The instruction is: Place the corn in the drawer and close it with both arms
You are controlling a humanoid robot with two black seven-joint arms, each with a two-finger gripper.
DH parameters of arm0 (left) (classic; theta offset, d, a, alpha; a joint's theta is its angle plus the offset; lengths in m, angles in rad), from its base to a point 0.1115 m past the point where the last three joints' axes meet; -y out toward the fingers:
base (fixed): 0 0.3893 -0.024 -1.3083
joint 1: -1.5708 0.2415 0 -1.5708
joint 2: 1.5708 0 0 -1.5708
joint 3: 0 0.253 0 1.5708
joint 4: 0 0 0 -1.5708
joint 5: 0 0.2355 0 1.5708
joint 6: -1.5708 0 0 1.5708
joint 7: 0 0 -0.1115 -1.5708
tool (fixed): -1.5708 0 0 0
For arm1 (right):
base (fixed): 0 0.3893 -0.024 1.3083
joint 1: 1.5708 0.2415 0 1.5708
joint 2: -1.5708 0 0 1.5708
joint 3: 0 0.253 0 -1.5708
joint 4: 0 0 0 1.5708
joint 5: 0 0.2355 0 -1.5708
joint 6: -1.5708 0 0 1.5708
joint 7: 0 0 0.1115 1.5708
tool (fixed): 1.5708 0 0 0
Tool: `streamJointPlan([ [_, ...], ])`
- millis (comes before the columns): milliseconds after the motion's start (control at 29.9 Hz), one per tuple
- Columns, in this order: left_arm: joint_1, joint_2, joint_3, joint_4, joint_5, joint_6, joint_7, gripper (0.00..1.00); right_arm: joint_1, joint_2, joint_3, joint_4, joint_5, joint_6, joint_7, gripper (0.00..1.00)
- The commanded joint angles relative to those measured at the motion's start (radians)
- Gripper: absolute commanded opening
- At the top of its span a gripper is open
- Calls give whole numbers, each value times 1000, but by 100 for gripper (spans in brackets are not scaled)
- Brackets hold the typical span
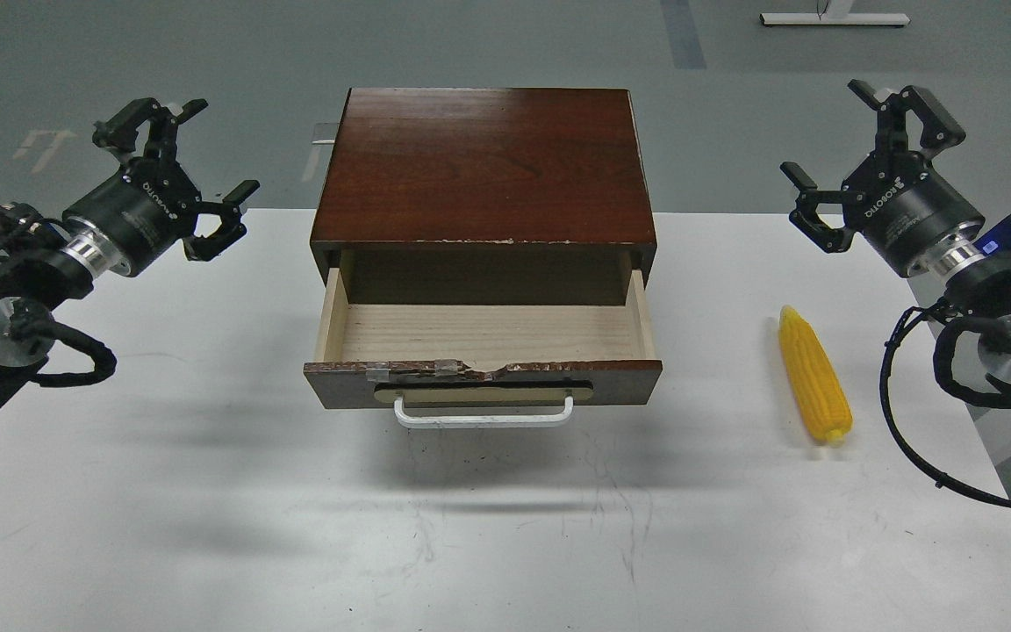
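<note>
The yellow corn [813,375] lies lengthwise on the white table [207,491], right of the drawer. The drawer [483,333] is pulled out of the dark wood cabinet [483,167]; its pale wood inside is empty, and its white bar handle [483,416] faces me. My left gripper [198,158] is open and empty, held in the air left of the cabinet. My right gripper [861,145] is open and empty, held in the air behind and above the corn, well apart from it.
The table's right edge runs close to the corn and my right arm's cables [918,439]. Beyond the table is grey floor with a white desk foot [835,17] far back.
</note>
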State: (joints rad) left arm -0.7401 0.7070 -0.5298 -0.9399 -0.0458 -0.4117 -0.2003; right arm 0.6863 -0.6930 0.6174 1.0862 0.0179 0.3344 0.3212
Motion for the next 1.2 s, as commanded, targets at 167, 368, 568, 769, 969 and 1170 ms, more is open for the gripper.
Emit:
streamJointPlan([
  [167,1,8,-18,-3,-2,24,64,98,4,-40,-25,1,-10,-11,9,100],
  [368,-1,0,-19,-3,-2,7,64,98,6,-82,-24,8,-44,-41,13,100],
  [568,-10,-8,-16,-3,3,16,62,98,9,-149,-25,55,-293,-194,61,100],
  [769,-10,-8,-10,0,30,18,59,98,1,-313,-132,178,-1190,-331,84,100],
  [969,-2,-11,-2,1,30,21,56,98,-2,-333,-353,126,-1607,-365,16,100],
  [1170,1,-17,-10,1,30,45,56,98,-14,-215,-435,40,-1604,-420,-42,95],
])
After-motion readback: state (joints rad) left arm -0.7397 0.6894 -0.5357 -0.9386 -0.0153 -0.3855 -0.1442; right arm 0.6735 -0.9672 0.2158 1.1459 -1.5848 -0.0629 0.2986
